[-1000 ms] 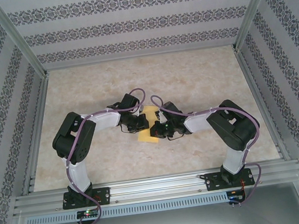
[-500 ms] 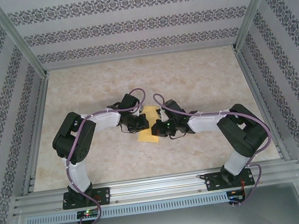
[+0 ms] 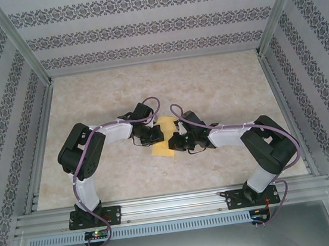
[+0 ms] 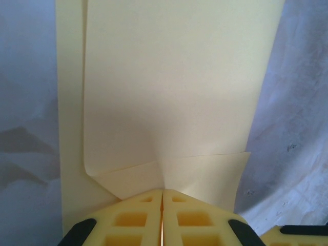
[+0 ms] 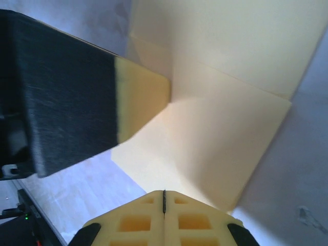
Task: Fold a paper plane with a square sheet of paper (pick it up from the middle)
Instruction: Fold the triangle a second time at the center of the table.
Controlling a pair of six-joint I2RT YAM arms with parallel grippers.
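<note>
The square sheet of paper (image 3: 162, 149), pale yellow and partly folded into layers, lies at the middle of the table between both grippers. My left gripper (image 3: 157, 139) is shut on it. In the left wrist view the sheet (image 4: 174, 92) puckers into creases that meet at the closed left gripper (image 4: 163, 190). My right gripper (image 3: 170, 142) is shut, its tip at the paper's near edge. In the right wrist view the right gripper (image 5: 164, 191) shows a dark slit with nothing in it. The paper (image 5: 215, 123) lies just beyond it, and the left gripper's pad (image 5: 141, 102) presses there.
The marbled tabletop (image 3: 207, 81) spreads out around the paper. Aluminium rails (image 3: 175, 206) run along the near edge and up both sides. Patterned walls (image 3: 152, 25) close off the back and flanks.
The right arm's elbow swung outward to the right, while its gripper stayed at the paper and shifted slightly. The left arm and the paper held still.
</note>
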